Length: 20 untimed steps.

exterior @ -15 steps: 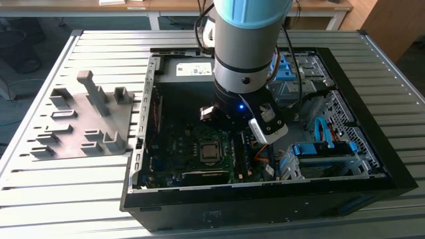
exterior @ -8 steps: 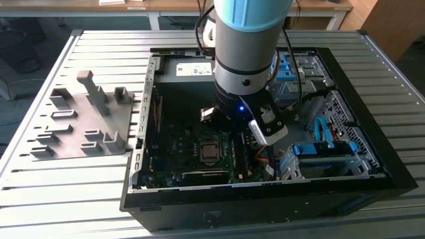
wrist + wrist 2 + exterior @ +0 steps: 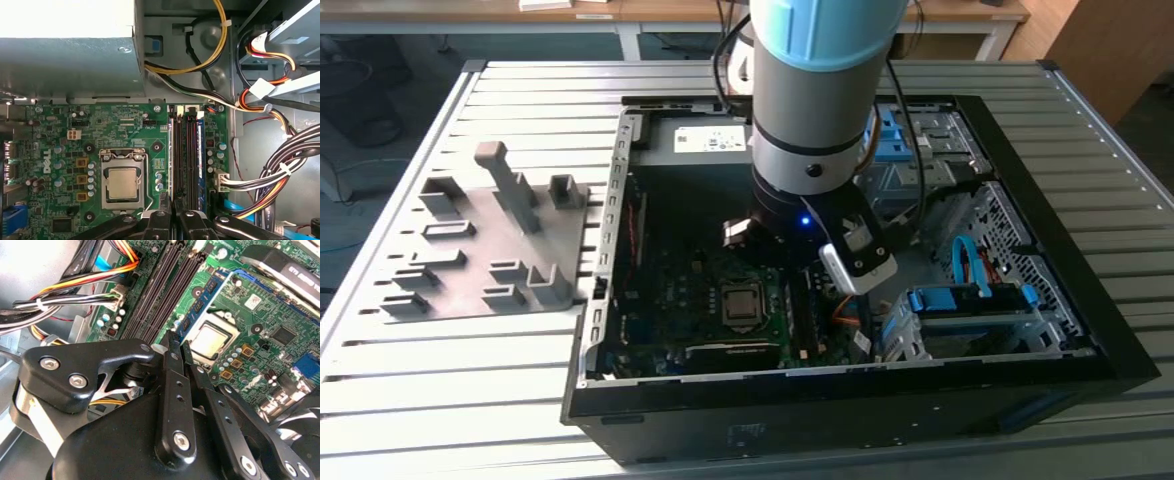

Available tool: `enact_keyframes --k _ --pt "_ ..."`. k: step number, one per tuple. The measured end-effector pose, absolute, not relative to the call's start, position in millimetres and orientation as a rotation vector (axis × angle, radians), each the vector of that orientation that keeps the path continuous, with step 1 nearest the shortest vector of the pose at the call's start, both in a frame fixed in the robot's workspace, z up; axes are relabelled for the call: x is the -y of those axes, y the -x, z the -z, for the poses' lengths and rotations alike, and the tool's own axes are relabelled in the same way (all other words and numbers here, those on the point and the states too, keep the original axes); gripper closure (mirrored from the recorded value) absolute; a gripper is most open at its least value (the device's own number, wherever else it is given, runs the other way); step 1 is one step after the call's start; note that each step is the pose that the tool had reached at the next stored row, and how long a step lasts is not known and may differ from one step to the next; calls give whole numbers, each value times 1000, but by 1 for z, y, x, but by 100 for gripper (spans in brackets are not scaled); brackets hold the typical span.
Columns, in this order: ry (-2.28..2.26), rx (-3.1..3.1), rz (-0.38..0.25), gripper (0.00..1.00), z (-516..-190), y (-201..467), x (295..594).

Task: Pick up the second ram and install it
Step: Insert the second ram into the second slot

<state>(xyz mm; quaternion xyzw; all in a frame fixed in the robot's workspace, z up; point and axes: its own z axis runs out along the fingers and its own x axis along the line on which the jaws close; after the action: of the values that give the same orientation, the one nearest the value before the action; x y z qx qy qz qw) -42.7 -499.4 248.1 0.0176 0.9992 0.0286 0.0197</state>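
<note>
The open computer case lies with the grey fixture plate at the exterior view's left. Over the motherboard, the gripper has its jaws drawn almost together, pinching the second ram. The ram stands on edge along the slots, just beside the processor socket.
</note>
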Motion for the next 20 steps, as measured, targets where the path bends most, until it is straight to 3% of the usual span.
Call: enact_keyframes --k 20 --pt "-64 -3100 -89 86 -229 38 496"
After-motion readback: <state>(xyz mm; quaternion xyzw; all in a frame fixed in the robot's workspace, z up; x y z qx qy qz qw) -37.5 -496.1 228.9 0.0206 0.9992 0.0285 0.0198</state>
